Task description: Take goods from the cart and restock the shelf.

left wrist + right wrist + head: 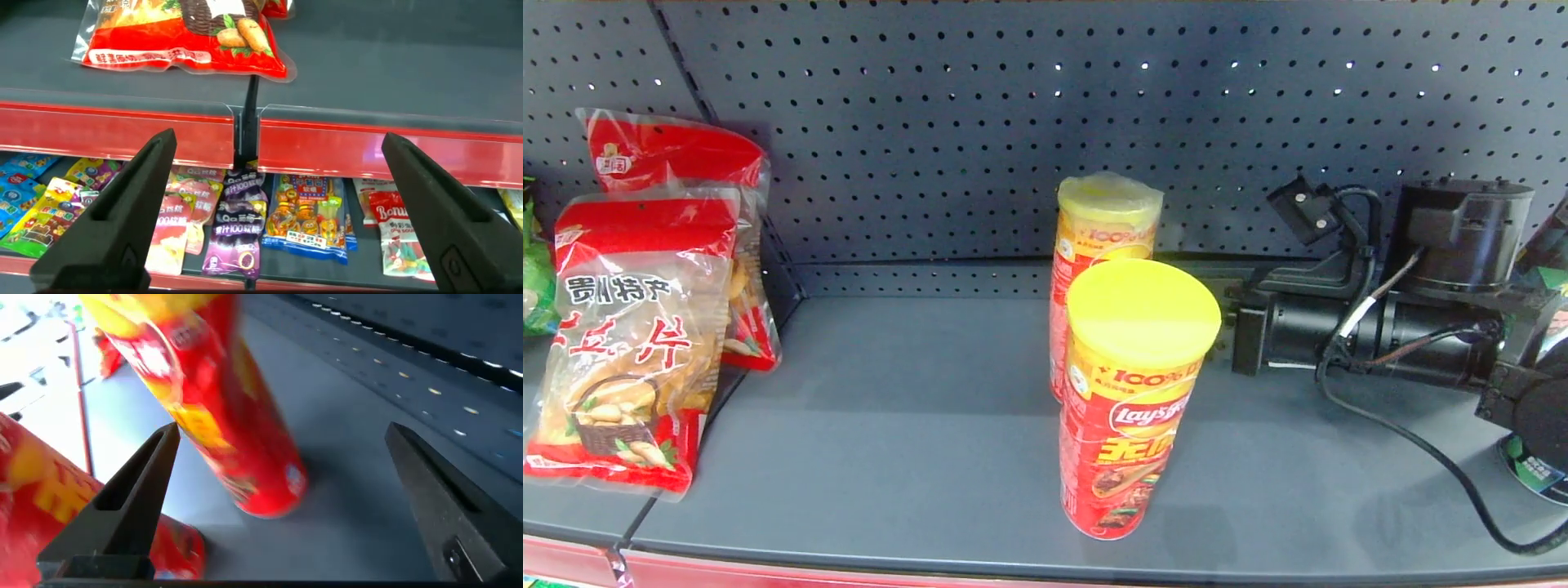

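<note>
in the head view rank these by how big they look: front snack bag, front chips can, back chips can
1. front snack bag
2. front chips can
3. back chips can, partly hidden behind the front one; both look like the same product, so nearness to the camera may explain the gap

On shelf [915, 457]: bags [629, 327] left, front can [1139, 392] before rear can [1098, 237]

open shelf [890, 392] between snack bags [629, 327] (left) and chip cans [1131, 408]
</note>
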